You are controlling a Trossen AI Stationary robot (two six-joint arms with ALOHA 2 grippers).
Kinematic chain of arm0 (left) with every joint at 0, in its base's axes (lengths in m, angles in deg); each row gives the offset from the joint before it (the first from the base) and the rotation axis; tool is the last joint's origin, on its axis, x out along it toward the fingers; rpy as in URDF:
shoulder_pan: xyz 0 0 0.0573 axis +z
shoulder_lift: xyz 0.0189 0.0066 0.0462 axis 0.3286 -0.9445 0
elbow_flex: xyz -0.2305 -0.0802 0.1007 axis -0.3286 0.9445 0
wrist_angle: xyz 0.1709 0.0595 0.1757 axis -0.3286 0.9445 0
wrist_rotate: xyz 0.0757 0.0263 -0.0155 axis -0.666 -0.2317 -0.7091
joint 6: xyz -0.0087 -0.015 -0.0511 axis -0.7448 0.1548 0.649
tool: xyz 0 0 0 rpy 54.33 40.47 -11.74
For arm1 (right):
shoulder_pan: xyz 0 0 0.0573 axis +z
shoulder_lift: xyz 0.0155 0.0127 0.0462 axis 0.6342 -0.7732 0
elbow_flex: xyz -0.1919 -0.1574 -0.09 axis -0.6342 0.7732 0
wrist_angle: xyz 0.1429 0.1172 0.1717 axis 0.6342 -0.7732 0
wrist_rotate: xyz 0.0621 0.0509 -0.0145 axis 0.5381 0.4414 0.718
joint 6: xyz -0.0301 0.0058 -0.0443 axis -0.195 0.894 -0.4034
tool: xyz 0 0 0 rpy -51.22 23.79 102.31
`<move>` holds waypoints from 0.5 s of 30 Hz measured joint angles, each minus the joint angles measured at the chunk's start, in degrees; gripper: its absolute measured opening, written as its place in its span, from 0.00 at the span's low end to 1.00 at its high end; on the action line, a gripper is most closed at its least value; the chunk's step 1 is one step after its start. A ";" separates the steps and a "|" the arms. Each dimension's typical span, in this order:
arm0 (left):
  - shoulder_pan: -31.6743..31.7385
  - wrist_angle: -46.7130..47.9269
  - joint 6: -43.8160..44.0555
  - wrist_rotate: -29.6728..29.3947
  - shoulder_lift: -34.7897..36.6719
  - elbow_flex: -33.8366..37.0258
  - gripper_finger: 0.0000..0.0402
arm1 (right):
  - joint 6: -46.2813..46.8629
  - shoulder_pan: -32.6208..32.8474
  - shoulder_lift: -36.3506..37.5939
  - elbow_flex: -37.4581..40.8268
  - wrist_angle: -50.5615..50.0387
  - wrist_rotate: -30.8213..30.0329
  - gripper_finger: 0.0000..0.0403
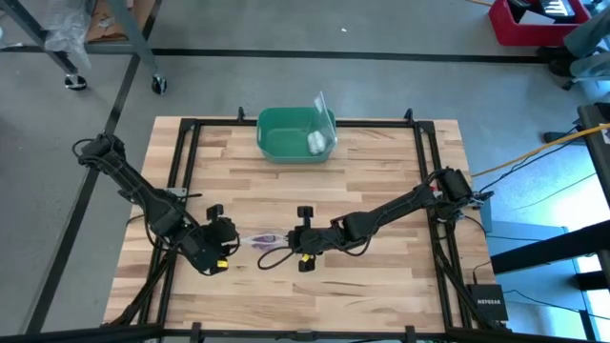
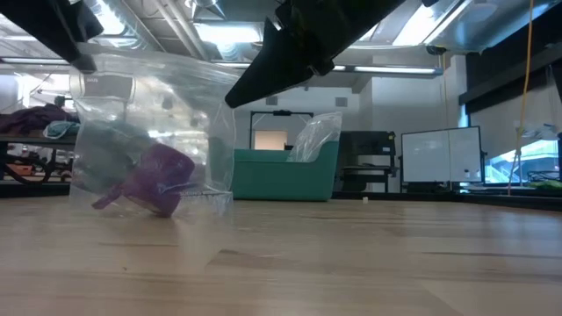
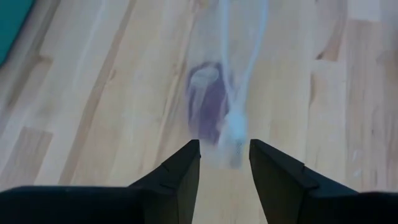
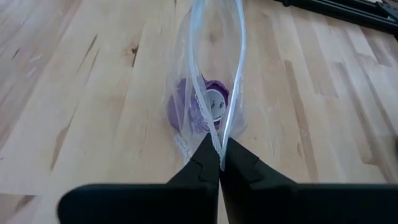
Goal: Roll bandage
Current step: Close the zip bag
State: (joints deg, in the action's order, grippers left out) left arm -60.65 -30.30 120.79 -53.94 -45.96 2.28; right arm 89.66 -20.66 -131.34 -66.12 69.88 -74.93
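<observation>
Wooden table (image 1: 381, 276), bagged bandage (image 4: 202, 106) beyond right end effector (image 4: 219, 163)

A wooden table (image 1: 381, 257) carries a green bin (image 1: 286, 133) and a clear bag (image 2: 149, 140).

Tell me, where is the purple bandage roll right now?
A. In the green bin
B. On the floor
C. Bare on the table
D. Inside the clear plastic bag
D: the purple bandage roll sits inside the clear plastic bag, whose edge the right gripper pinches shut.
</observation>
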 joint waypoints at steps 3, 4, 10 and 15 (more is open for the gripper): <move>0.79 -0.75 -0.81 0.60 0.00 0.00 0.33 | 0.01 0.00 -0.02 0.00 -0.05 -0.01 0.01; 1.11 -0.44 -0.61 0.65 0.00 0.00 0.33 | 0.01 0.00 -0.01 0.01 -0.01 0.01 0.01; 1.50 -0.01 -0.67 1.24 0.00 0.00 0.31 | 0.01 0.00 -0.02 0.00 -0.06 -0.01 0.01; 1.50 -0.27 -2.87 1.72 0.00 0.00 0.19 | 0.01 0.00 -0.02 0.00 0.02 -0.01 0.02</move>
State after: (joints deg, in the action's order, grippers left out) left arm -59.15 -30.57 117.92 -52.22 -45.96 2.28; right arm 89.66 -20.66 -131.36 -66.12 69.91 -74.94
